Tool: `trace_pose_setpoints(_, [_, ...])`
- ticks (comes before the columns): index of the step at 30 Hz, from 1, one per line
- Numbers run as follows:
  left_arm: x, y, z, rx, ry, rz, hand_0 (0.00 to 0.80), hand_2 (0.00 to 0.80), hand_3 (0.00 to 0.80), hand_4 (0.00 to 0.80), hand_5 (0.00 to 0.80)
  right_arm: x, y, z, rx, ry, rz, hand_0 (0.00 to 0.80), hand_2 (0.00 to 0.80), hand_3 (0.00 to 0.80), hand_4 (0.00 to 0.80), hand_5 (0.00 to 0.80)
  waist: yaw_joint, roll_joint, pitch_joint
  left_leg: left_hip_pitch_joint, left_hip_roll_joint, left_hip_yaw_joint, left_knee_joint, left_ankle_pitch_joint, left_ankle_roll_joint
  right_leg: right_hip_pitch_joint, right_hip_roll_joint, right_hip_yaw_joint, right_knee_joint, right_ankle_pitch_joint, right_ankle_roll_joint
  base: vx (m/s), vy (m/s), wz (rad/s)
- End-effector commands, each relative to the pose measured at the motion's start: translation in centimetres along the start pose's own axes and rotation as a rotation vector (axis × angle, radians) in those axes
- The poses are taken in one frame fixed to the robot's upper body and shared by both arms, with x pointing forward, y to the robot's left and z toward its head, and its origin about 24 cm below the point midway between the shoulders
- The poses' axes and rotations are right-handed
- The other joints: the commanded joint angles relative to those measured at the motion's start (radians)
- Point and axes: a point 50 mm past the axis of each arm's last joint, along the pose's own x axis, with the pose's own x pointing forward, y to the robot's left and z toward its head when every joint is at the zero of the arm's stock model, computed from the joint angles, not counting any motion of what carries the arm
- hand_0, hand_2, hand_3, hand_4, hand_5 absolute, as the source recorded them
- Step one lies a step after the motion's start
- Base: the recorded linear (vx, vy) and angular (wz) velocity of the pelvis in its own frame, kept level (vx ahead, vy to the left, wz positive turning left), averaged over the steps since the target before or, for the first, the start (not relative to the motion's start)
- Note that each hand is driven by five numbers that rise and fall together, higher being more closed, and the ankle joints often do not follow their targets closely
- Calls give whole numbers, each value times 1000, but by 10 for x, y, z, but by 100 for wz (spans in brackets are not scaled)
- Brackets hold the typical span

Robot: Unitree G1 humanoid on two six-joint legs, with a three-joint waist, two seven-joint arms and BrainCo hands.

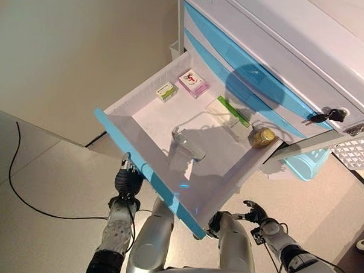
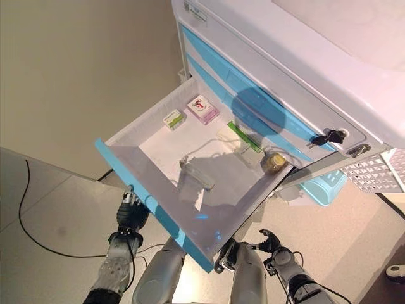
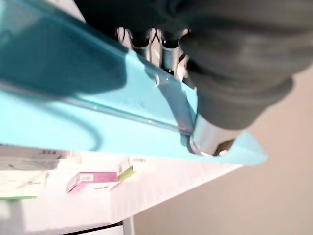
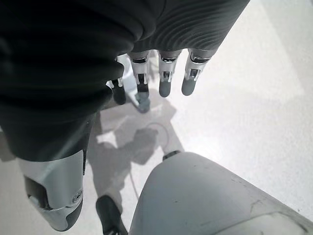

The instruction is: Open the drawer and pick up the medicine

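The cabinet's drawer [image 1: 145,166] with a blue front stands pulled out. Inside lie a pink box [image 1: 193,82], a small green-and-white box [image 1: 166,91], a flat white box with a green stripe [image 1: 231,112], an amber bottle [image 1: 261,137] and a clear plastic piece [image 1: 186,146]. My left hand [image 1: 128,181] is below the drawer's front, its fingers [image 3: 161,41] and thumb curled round the edge of the blue front. The pink box [image 3: 95,179] also shows past it. My right hand [image 1: 258,213] hangs low under the drawer's right corner, fingers [image 4: 166,73] straight, empty.
Closed blue-fronted drawers [image 1: 251,73] sit above the open one, with keys [image 1: 328,115] in a lock. A white mesh basket [image 1: 356,150] and a light blue bin [image 1: 306,161] are at the cabinet's right. A black cable [image 1: 14,183] lies on the floor at left.
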Motion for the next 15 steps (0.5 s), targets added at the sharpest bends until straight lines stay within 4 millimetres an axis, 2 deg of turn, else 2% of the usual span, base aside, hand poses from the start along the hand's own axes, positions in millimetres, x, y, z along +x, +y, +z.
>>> trace_pose_setpoints(1, [-12, -61, 9, -36, -74, -328, 800, 800, 800, 800, 800, -5, -10, -23, -36, 69, -40, 0, 0, 0, 0, 0, 15, 23, -39, -31, -34, 26, 92, -84, 89, 8, 9, 19, -118, 139, 51, 0, 0, 0])
trace_pose_setpoints(3, [-15, -52, 10, -27, -77, -282, 800, 800, 800, 800, 800, -6, -10, -25, -31, 76, -51, 0, 0, 0, 0, 0, 11, 26, -40, -26, -34, 25, 92, -84, 90, 12, 9, 21, -117, 139, 52, 0, 0, 0])
trace_pose_setpoints(5, [-21, -49, 12, -5, -85, -270, 151, 151, 151, 151, 151, -6, -12, -24, -25, 64, -63, 0, 0, 0, 0, 0, 4, 25, -40, -23, -32, 28, 93, -86, 92, 11, 11, 27, -115, 142, 54, 0, 0, 0])
trace_pose_setpoints(6, [-26, -51, 16, 35, -99, -279, 0, 0, 0, 0, 0, -6, -13, -22, -26, 54, -78, 0, 0, 0, 0, 0, -1, 21, -38, -23, -28, 35, 97, -91, 96, 7, 13, 38, -114, 146, 57, 0, 0, 0])
trace_pose_setpoints(11, [-33, -46, 23, 91, -137, -245, 0, 0, 0, 0, 0, -7, -14, -24, -19, 51, -101, 0, 0, 0, 0, 0, -7, 11, -38, -19, -25, 48, 102, -99, 102, 8, 16, 53, -120, 153, 61, 8, 8, -3])
trace_pose_setpoints(13, [-35, -38, 28, 112, -168, -189, 0, 0, 0, 0, 0, -8, -13, -26, -12, 51, -109, 0, 0, 0, 0, 0, -11, 7, -41, -17, -23, 53, 101, -101, 103, 6, 17, 56, -120, 154, 63, 0, 0, 0])
trace_pose_setpoints(14, [-37, -25, 33, 142, -198, -109, 0, 0, 0, 0, 0, -9, -15, -27, -3, 52, -122, 0, 0, 0, 0, 0, -15, 3, -45, -15, -20, 59, 100, -105, 106, 4, 18, 63, -122, 156, 65, 21, 3, -4])
trace_pose_setpoints(15, [-37, -25, 33, 142, -198, -109, 0, 0, 0, 0, 0, -9, -15, -27, -3, 52, -122, 0, 0, 0, 0, 0, -15, 3, -45, -15, -20, 60, 100, -105, 106, 3, 18, 63, -121, 156, 65, 27, 13, -5])
